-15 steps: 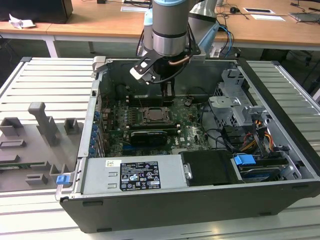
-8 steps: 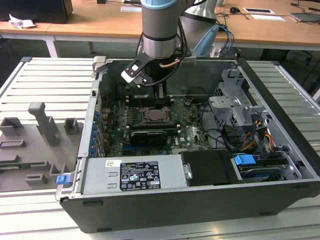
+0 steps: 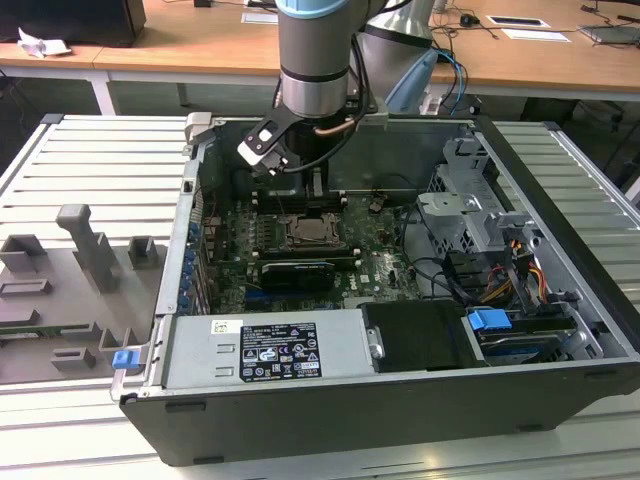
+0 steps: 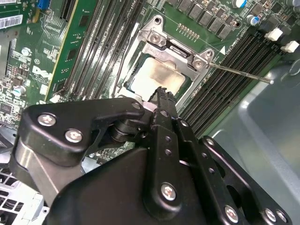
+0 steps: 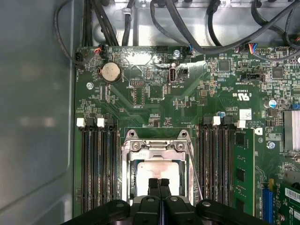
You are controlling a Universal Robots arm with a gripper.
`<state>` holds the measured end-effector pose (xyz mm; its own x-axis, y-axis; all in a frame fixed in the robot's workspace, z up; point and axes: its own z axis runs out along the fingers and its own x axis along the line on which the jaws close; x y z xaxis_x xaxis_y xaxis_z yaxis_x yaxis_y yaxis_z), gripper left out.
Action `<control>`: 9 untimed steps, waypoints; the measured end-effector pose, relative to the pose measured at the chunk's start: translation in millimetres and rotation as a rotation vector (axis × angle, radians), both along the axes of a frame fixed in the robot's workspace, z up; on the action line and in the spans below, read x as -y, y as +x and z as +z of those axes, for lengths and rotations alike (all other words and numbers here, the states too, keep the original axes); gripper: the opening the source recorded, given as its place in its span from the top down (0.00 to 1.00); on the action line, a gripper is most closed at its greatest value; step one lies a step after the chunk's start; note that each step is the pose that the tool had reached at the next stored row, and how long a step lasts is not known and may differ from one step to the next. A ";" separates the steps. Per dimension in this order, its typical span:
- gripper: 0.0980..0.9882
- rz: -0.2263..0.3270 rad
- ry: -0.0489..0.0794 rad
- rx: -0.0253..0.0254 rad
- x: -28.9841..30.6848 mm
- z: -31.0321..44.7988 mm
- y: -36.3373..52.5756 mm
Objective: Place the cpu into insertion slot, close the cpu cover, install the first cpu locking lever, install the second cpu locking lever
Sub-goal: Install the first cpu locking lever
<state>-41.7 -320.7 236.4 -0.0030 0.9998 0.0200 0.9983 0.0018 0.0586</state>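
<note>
Empty gripper (image 5: 158,183), fingers pinched together, tips over the cpu (image 5: 157,169) (seated in socket). The cpu cover (image 5: 154,146) lies flat around its edges. One lever (image 4: 239,73) juts out loose. The memory slots (image 5: 98,164) crowd both sides, with the case wall (image 5: 37,117) beyond.

your arm (image 3: 315,60) hangs upright, wrist directly above the pincer (image 5: 159,181). the pincer points straight down, and in both wrist views its two fingers (image 4: 164,101) sit pressed flat together.
</note>
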 end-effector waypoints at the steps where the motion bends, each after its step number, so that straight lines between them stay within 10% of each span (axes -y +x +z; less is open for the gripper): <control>1: 0.99 0.000 0.000 -0.0001 0.0 0.0 -0.2; 9: 0.99 0.000 0.000 0.0000 0.0 2.4 -0.2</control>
<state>-41.9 -320.6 238.8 -0.0028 0.9998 0.0201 0.9983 0.0016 0.0587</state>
